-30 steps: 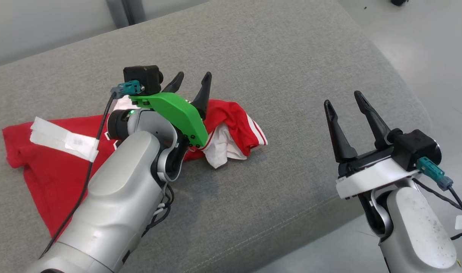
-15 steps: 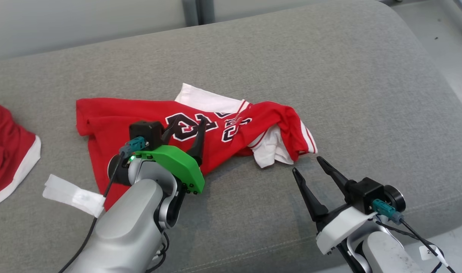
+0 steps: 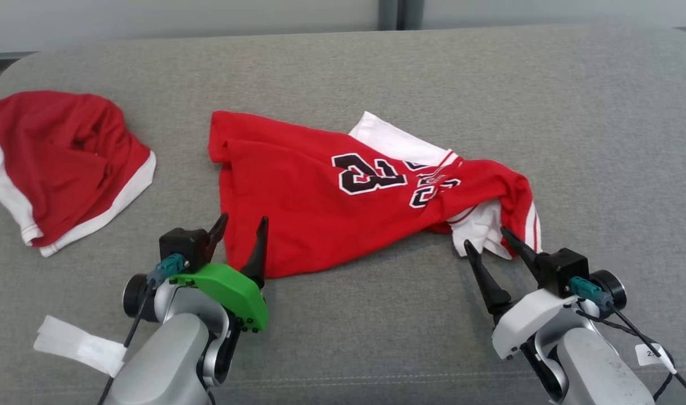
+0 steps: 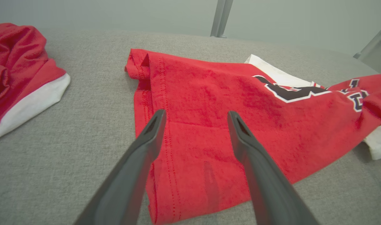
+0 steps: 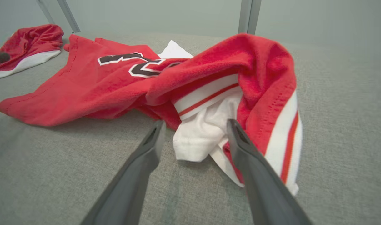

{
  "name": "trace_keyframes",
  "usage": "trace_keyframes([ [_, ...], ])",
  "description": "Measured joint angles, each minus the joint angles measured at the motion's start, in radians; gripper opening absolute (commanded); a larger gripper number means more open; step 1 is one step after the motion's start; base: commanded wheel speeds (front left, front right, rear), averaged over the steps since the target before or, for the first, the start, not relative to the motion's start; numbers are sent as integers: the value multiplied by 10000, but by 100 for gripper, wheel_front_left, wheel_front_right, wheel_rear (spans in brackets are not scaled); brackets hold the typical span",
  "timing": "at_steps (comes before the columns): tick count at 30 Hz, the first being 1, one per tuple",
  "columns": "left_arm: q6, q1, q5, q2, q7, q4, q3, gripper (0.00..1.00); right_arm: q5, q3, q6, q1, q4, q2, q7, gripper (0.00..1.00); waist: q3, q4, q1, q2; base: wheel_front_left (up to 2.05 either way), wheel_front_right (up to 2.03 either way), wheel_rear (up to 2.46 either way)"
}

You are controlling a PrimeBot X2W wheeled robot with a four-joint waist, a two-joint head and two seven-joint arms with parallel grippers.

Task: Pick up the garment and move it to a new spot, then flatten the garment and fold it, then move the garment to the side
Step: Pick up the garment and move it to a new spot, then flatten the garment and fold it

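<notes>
The garment (image 3: 320, 208) is a red jersey with black numbers and white trim, lying crumpled on the grey couch cushion (image 3: 376, 73). Its right end is bunched, showing white lining (image 5: 206, 131). My left gripper (image 3: 242, 222) is open at the jersey's near left corner, fingers over the red hem (image 4: 190, 140). My right gripper (image 3: 488, 236) is open just in front of the bunched right end. Neither holds cloth. The jersey (image 5: 115, 81) spreads away to the left in the right wrist view.
A second red garment with white trim (image 3: 61, 163) lies at the cushion's left end, also visible as a red heap (image 4: 12, 72) in the left wrist view. The cushion's front seam (image 3: 376, 377) runs near my arms. A white tape tag (image 3: 78, 346) hangs on my left arm's cable.
The head camera has swung, so the whole scene shifted right and the second garment came into view. Both grippers now sit lower, at the jersey's near edge, still open.
</notes>
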State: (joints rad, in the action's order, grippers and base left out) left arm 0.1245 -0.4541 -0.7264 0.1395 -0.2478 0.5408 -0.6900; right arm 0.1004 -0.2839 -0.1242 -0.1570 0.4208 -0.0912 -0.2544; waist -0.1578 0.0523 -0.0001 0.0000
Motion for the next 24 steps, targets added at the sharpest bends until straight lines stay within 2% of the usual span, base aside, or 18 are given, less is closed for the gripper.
trace_keyframes([
  [6,0,614,322,98,-8,-583,205,100,15,341,121,-85,575,-142,-2,100,-35,861,0,0,0,0,0],
  [12,0,1281,734,397,-10,-1494,1141,100,-4,293,215,-237,1735,-174,-2,100,28,1687,1,0,0,0,0],
  [22,0,2359,1131,550,-10,-2575,2031,100,-347,230,481,-667,2433,-318,0,100,307,2097,1,0,0,0,0],
  [24,0,2638,1172,543,-10,-2828,2102,100,-458,226,625,-734,2700,-405,0,100,346,2093,1,0,0,0,0],
])
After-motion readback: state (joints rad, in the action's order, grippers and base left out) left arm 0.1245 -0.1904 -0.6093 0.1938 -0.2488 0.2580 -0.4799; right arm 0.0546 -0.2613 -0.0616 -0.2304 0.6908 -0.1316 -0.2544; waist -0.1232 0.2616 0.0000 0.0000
